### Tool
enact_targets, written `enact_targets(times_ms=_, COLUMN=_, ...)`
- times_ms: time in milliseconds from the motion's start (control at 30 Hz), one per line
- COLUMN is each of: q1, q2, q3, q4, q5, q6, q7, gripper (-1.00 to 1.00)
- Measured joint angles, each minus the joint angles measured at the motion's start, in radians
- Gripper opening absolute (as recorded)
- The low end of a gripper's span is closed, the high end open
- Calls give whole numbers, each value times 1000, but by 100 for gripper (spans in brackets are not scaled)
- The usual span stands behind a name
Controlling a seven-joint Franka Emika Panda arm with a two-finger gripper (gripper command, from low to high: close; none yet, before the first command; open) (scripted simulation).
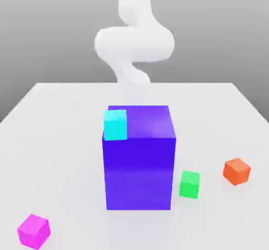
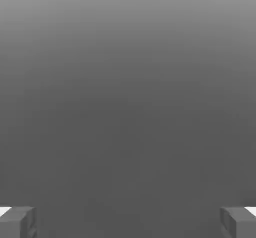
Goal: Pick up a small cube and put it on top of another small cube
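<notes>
The small magenta-pink cube lies on the white table near the front corner at the exterior view's left. Other small cubes are a cyan one resting on the top of the large blue-purple block, a green one just beside that block on the exterior view's right, and an orange one further right. In the hand view my gripper is open, its grey fingertips far apart, with nothing between them and plain grey background ahead. The white arm rises behind the block.
The large blue-purple block stands tall in the middle of the white table, between the arm and the front cubes. The table's edges run along both sides and the back.
</notes>
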Motion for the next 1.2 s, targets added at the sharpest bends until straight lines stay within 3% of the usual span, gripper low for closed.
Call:
enact_targets(times_ms=300, q1=51, q2=334, q3=-162, q4=-4, q5=151, q6=81, q7=-132, gripper=0)
enact_targets(times_ms=567, q1=37, q2=625, q3=-247, q4=-8, q5=277, q6=152, q7=-243, gripper=0)
enact_targets(times_ms=767, q1=-12, q2=829, q3=-269, q4=-15, q5=317, q6=217, q7=-288, gripper=0)
enact_targets(times_ms=1033, q1=-55, q2=1068, q3=-327, q4=-27, q5=274, q6=331, q7=-282, gripper=0)
enact_targets(times_ms=1167, q1=-123, q2=1212, q3=-250, q4=5, q5=350, q6=434, q7=-340, gripper=0)
enact_targets(times_ms=1200, q1=-134, q2=1231, q3=-237, q4=9, q5=362, q6=448, q7=-349, gripper=-100)
